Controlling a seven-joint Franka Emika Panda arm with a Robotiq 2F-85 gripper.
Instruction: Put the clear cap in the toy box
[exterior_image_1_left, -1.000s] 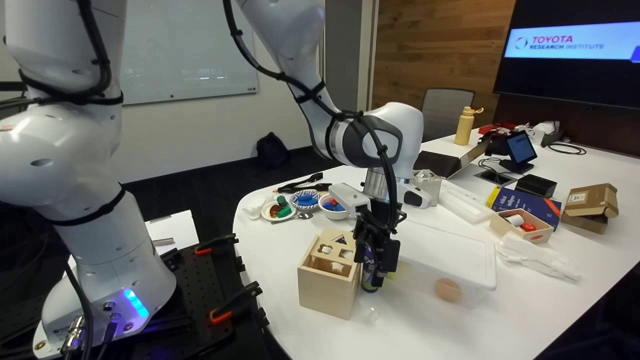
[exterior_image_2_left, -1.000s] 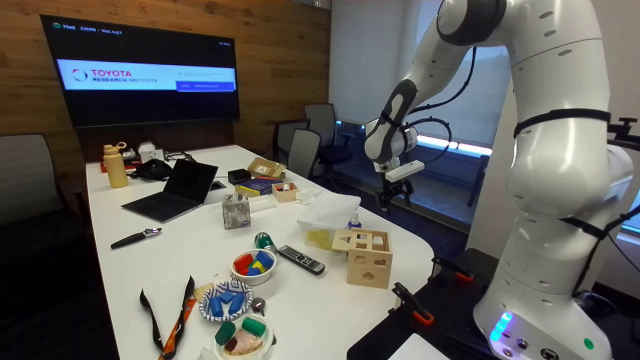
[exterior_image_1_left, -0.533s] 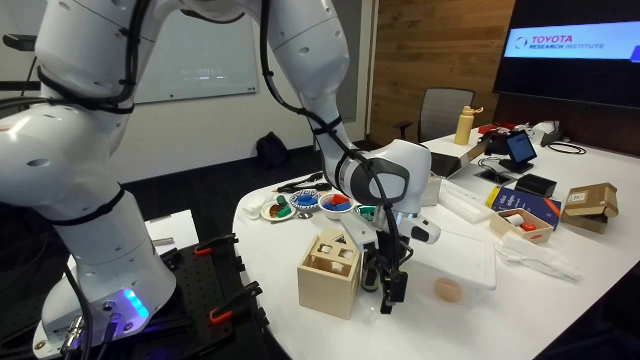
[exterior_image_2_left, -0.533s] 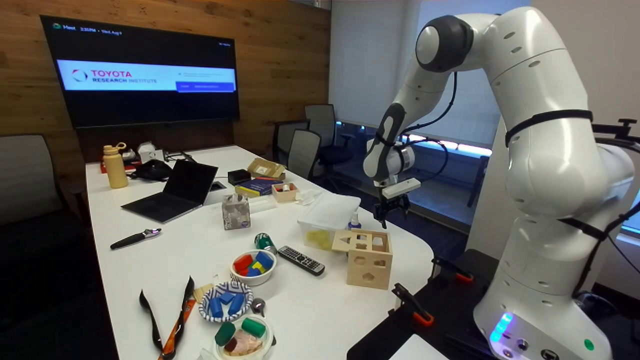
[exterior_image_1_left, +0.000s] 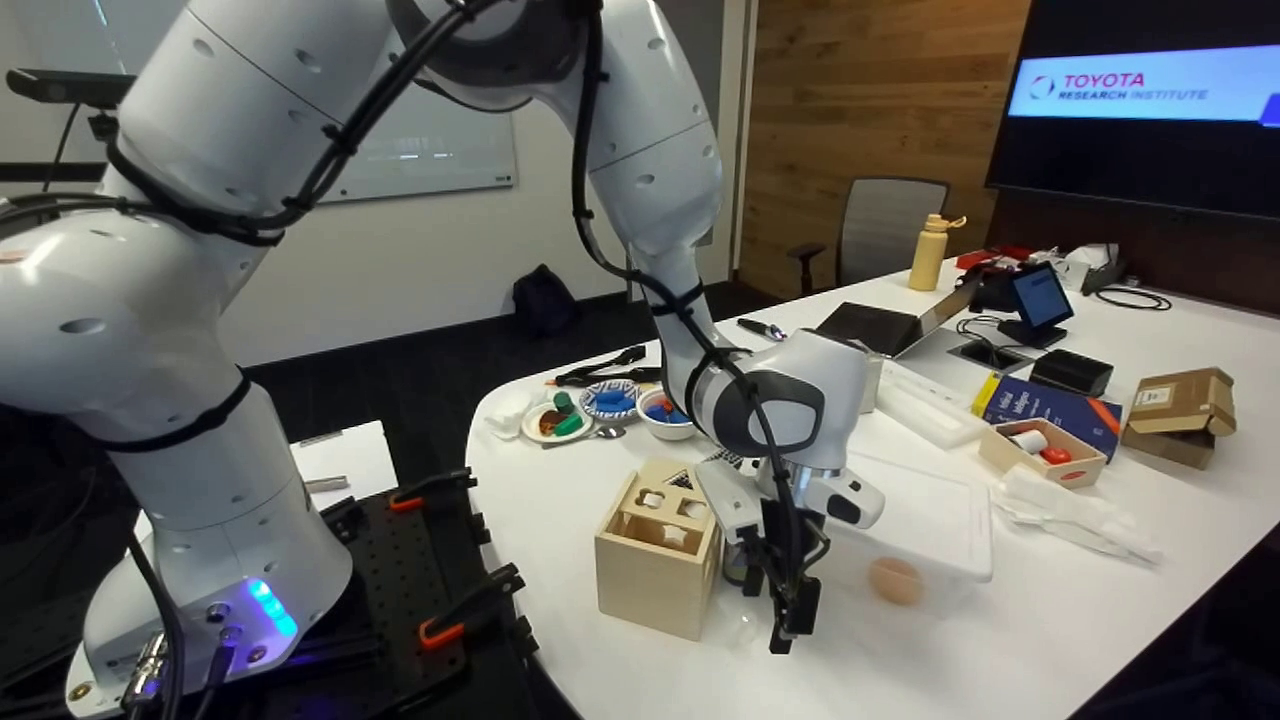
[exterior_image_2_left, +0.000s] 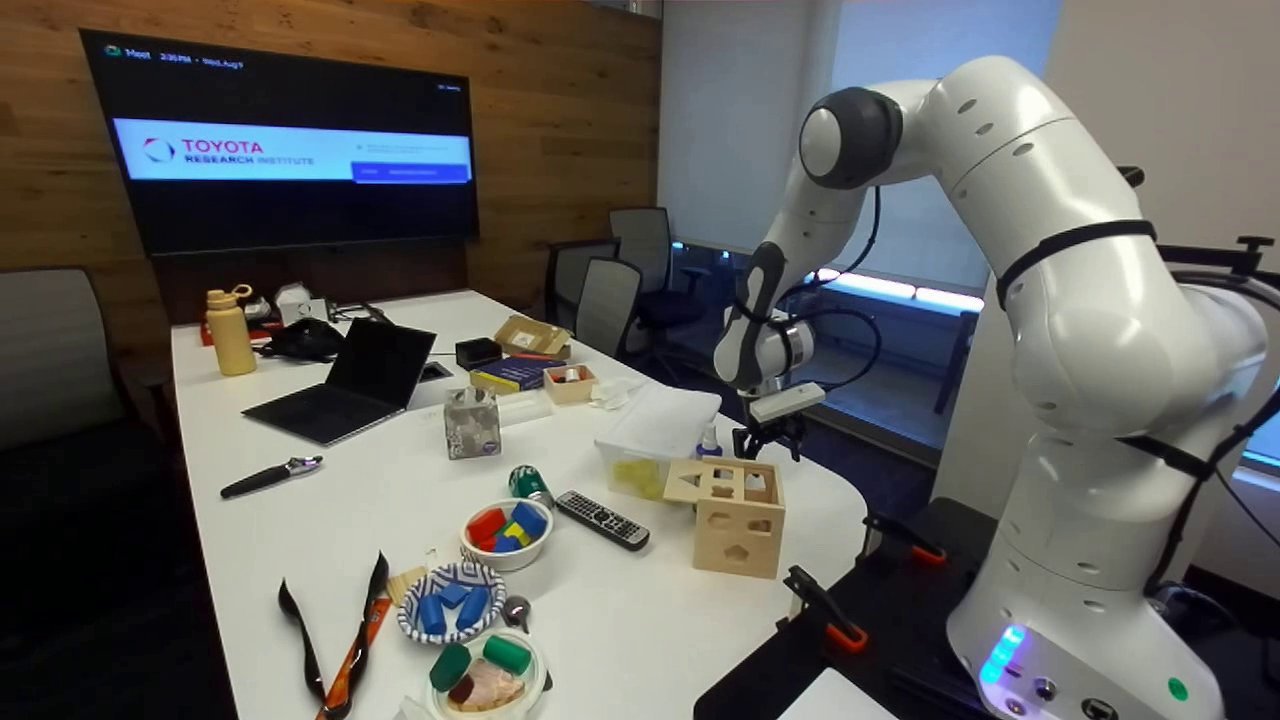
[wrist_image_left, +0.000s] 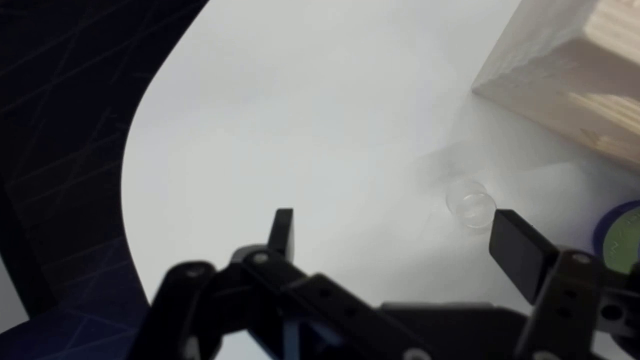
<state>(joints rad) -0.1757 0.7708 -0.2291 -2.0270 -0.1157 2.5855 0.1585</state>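
The arm (exterior_image_2_left: 1020, 165) is bent down over the table (exterior_image_1_left: 900, 680), the gripper (wrist_image_left: 392, 217) held spread. The clear cap (wrist_image_left: 470, 205) is seen there near the toy box (exterior_image_1_left: 650, 588); the gripper is not touching it.

My glossy white arm (exterior_image_2_left: 1095, 320) wears black cables (exterior_image_1_left: 581, 165) and straps (exterior_image_2_left: 1075, 243); blue lights (exterior_image_1_left: 272, 607) mark my base (exterior_image_1_left: 225, 480), round screws (wrist_image_left: 259, 258) my black claw (wrist_image_left: 394, 222).

The wall screen (exterior_image_2_left: 290, 215) reads "TOYOTA RESEARCH INSTITUTE", with "Meet" in its upper left corner.
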